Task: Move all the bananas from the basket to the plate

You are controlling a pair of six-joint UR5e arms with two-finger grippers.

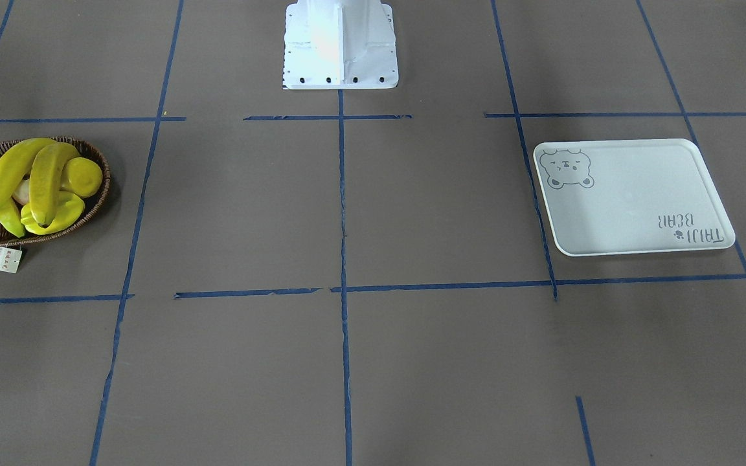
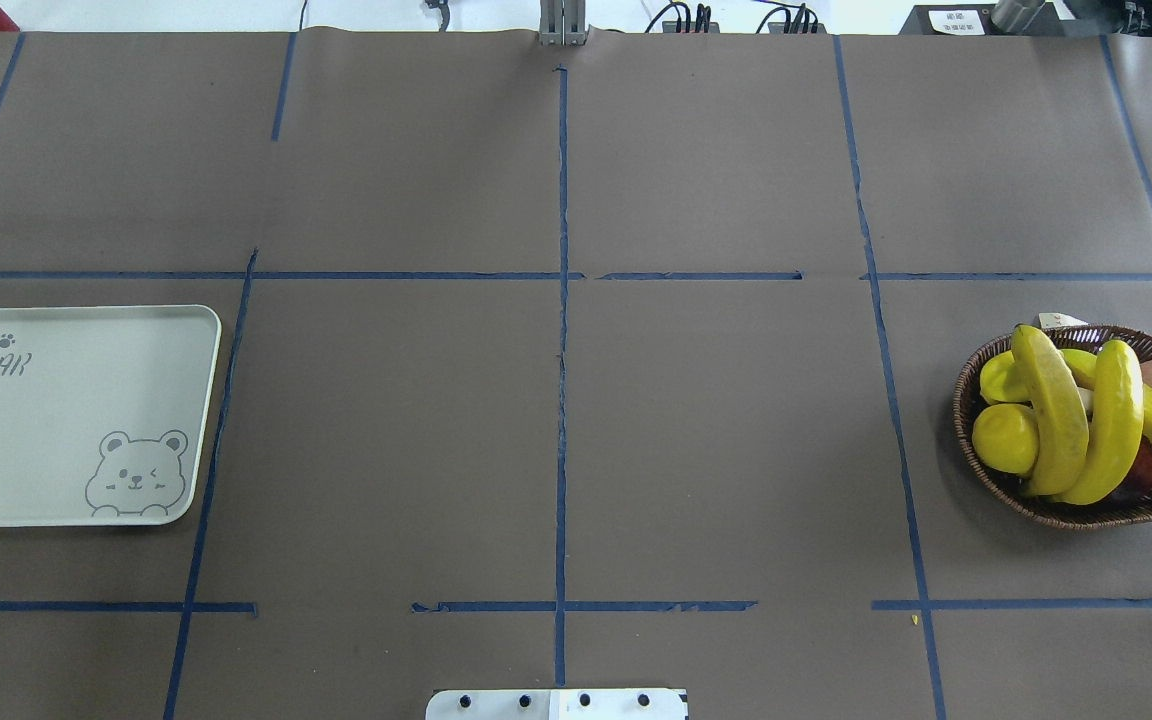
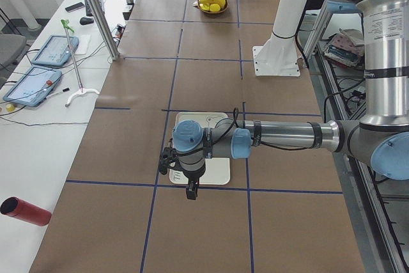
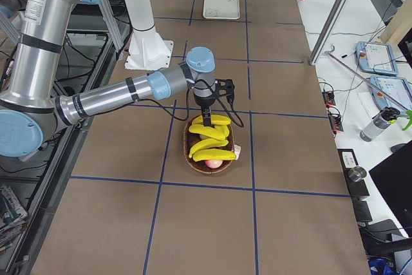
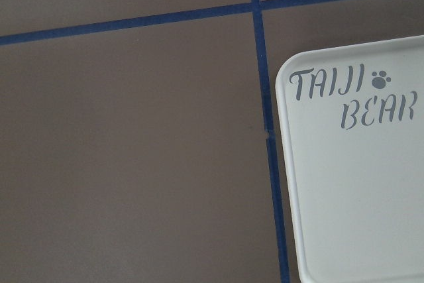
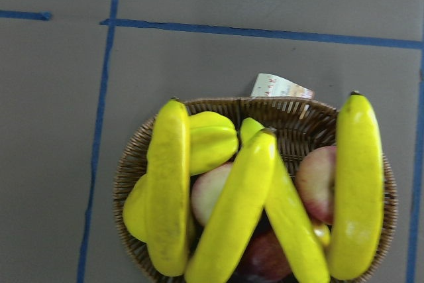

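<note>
The big brown surface [image 2: 716, 430] has blue tape lines on it. The left arm [image 3: 287, 135] reaches out over one end and the right arm [image 4: 109, 101] reaches out over the other end. The plate [image 2: 66, 420] lies flat on the robot's left side, far from the basket [image 6: 298, 114] on its right side. All four bananas [image 6: 235, 210] lie in the basket, piled on top of the other fruit. The left pincer [image 3: 192, 190] hangs beside the plate and points down. The right pincer [image 4: 207, 120] hangs over the basket and points down. You cannot tell if either pincer is released or clenched. Under the bananas are a pink apple [image 6: 317, 180], a starfruit [image 6: 212, 140] and a lemon [image 2: 1004, 440]. A small paper tag [image 6: 279, 87] pokes out just beside the basket.
</note>
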